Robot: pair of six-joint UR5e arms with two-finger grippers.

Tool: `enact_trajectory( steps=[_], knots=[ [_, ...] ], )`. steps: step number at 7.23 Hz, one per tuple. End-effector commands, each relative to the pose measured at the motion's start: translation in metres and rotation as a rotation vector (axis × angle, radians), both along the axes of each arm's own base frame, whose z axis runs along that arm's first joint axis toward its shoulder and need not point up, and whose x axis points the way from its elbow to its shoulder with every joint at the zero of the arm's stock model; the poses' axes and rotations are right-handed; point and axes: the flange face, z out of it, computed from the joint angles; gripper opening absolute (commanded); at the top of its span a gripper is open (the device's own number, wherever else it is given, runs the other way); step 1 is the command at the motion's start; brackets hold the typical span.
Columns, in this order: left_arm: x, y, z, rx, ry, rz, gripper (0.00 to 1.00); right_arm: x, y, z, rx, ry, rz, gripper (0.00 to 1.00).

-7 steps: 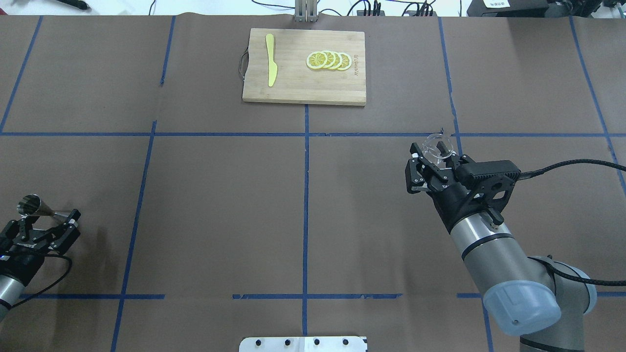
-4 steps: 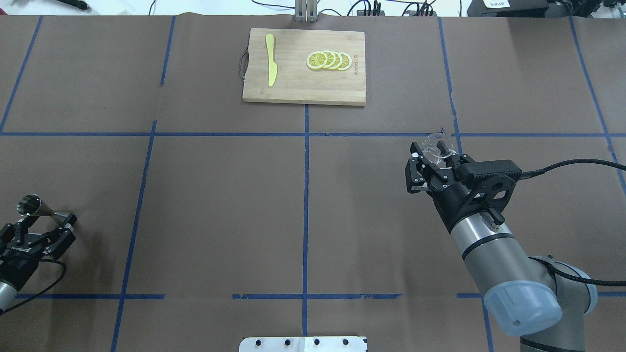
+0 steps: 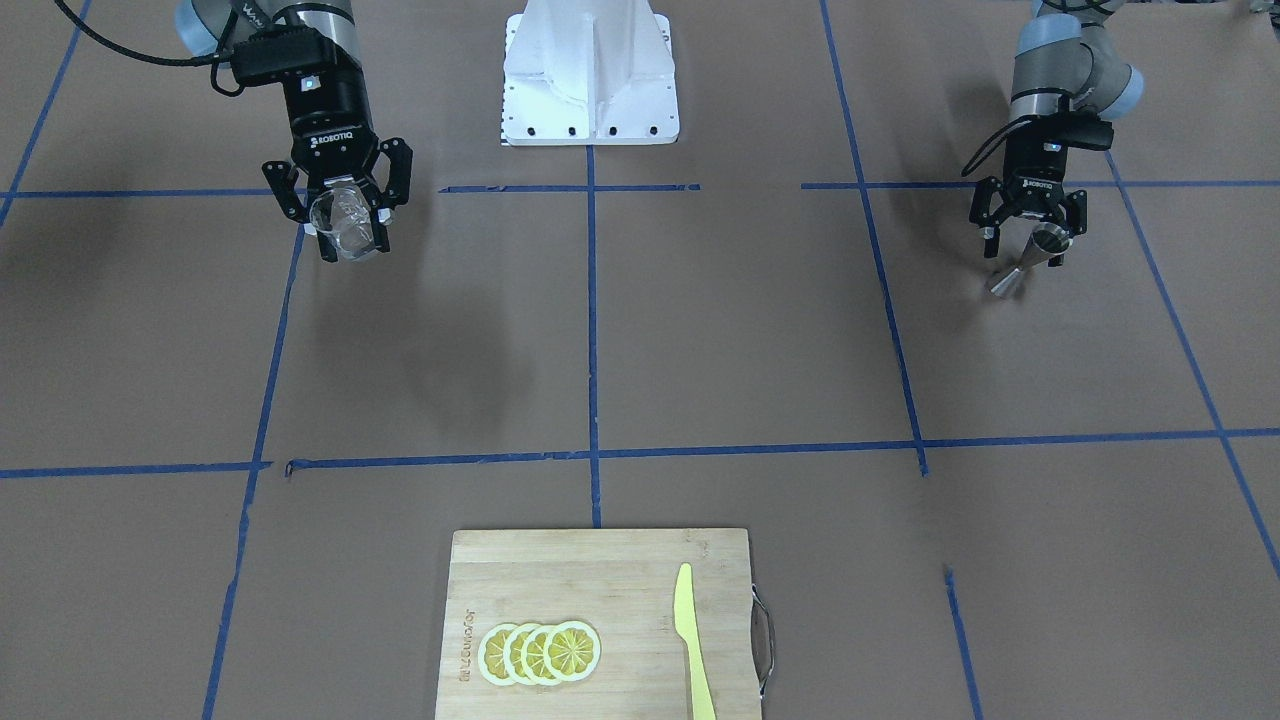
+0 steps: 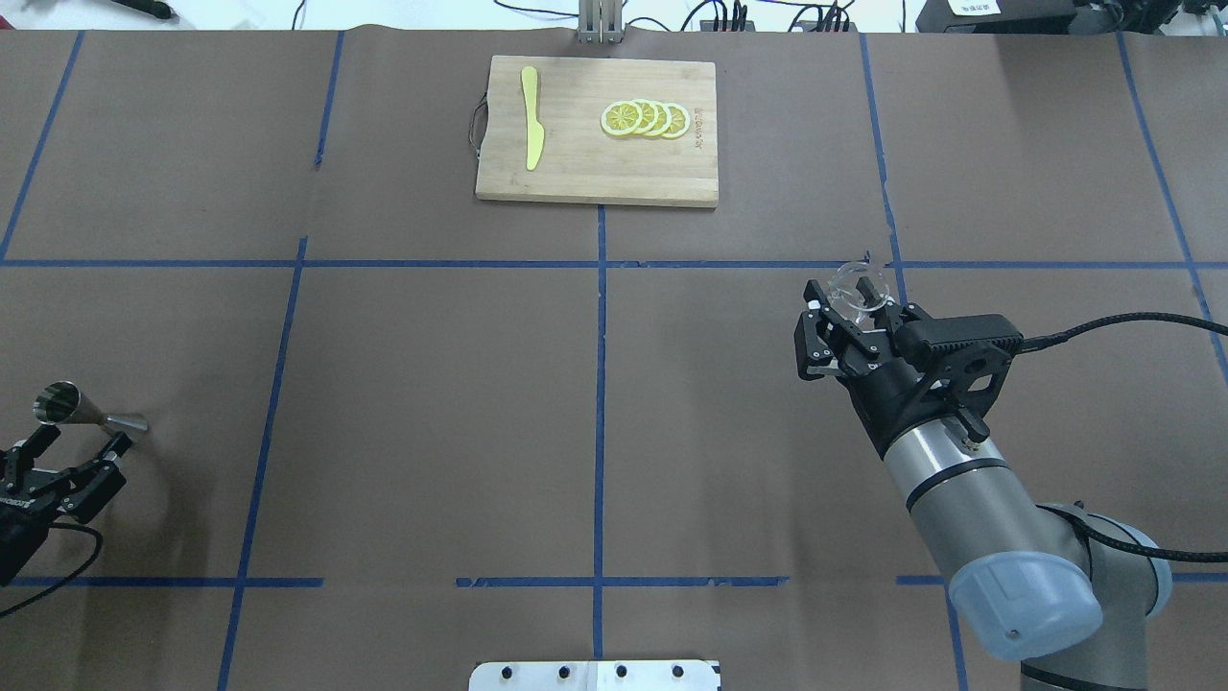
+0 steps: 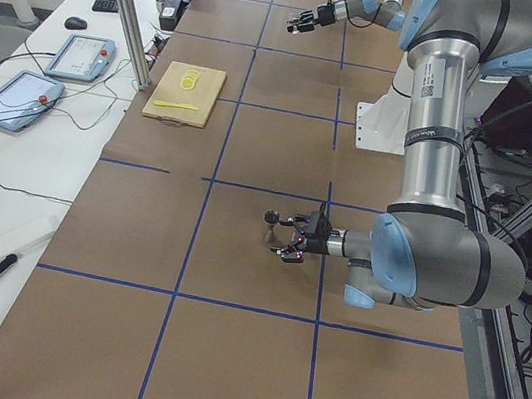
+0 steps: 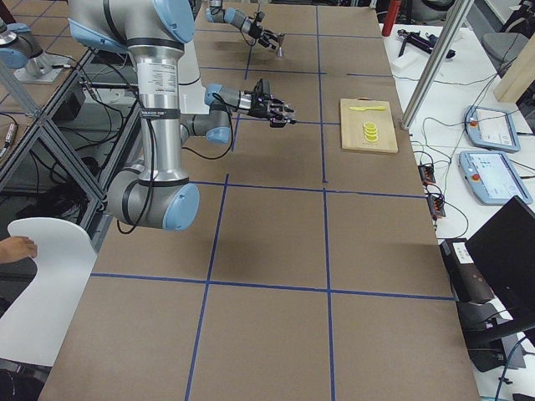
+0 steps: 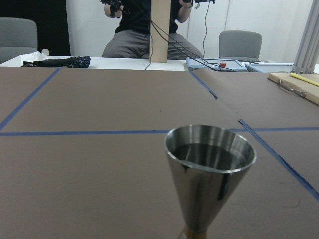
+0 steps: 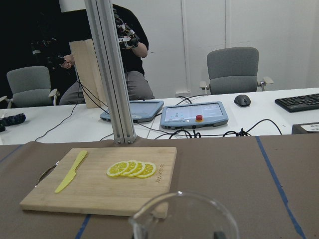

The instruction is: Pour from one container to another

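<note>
The metal jigger (image 4: 84,411) stands upright on the table at the far left, also seen close up in the left wrist view (image 7: 209,174) and from across the table (image 3: 1028,258). My left gripper (image 4: 82,440) is open just behind it, its fingers spread and holding nothing. The clear glass tumbler (image 4: 857,288) sits in my right gripper (image 4: 854,305), which is shut on it above the right half of the table. From across the table the tumbler (image 3: 345,225) shows tilted between the fingers. Its rim (image 8: 182,219) fills the bottom of the right wrist view.
A wooden cutting board (image 4: 576,178) lies at the far middle with lemon slices (image 4: 645,118) and a yellow knife (image 4: 531,117) on it. The white base plate (image 3: 590,70) is at the robot's side. A person sits beyond the table's far edge.
My left gripper has drawn back from the jigger toward the robot's side, leaving it standing alone. The right arm and tumbler have not moved.
</note>
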Motion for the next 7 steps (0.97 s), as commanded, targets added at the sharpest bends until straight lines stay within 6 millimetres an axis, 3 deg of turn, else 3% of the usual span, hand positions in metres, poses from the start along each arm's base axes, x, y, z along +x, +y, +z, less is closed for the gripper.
enact_trajectory(
  steps=[1,5,7],
  knots=[
    [-0.005,0.018,0.006,0.011,-0.011,0.051,0.99,0.000,0.000,0.000,0.000,0.000,-0.001,0.00],
    [-0.024,0.032,0.013,0.031,0.010,0.072,0.99,0.001,0.000,-0.001,0.001,-0.005,-0.001,0.00],
    [-0.074,0.023,0.037,-0.053,0.107,0.045,0.99,0.002,0.000,-0.003,0.001,-0.006,0.001,0.00]
  ],
)
